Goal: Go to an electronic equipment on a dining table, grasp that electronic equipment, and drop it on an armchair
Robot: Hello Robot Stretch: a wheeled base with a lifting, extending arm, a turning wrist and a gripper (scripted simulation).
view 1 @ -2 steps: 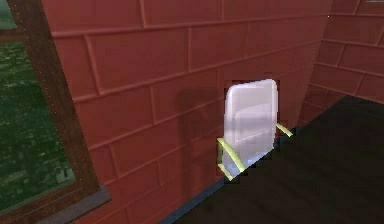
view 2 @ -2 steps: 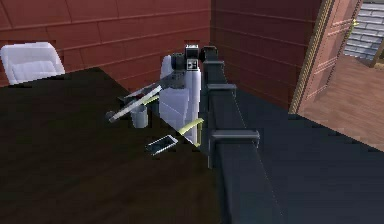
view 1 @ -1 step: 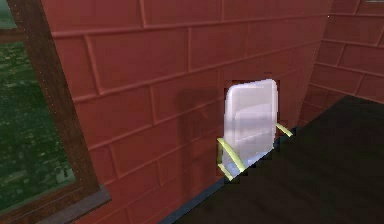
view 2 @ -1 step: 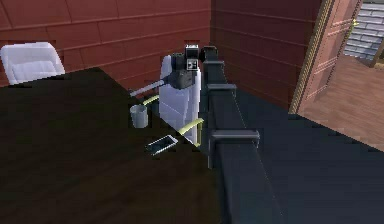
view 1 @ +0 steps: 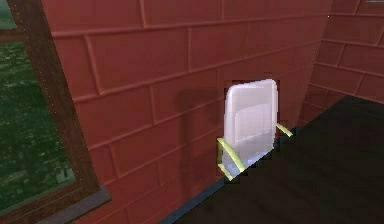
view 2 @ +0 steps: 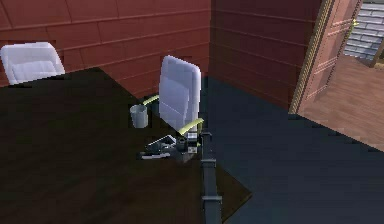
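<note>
Grasp step, by the look of it. The claw (view 2: 168, 148) is seen near the edge of the table (view 2: 60, 150), at the end of the arm (view 2: 209, 185), right by a small flat gadget (view 2: 155, 152) lying on the dark top. Whether it's over the gadget or touching it can't be told, and whether anything is gripped can't be told either. For a clean pick, the claw should be lined up square with the gadget and brought low to the top before any lift, and the lift is best kept straight up so the grey cup (view 2: 138, 113) just beyond and the white chair (view 2: 180, 88) beside it aren't clipped. The gadget is made out as a low dark blob with pale bits, maybe a phone or remote, no more can be said. It's placed between cup and arm.
</note>
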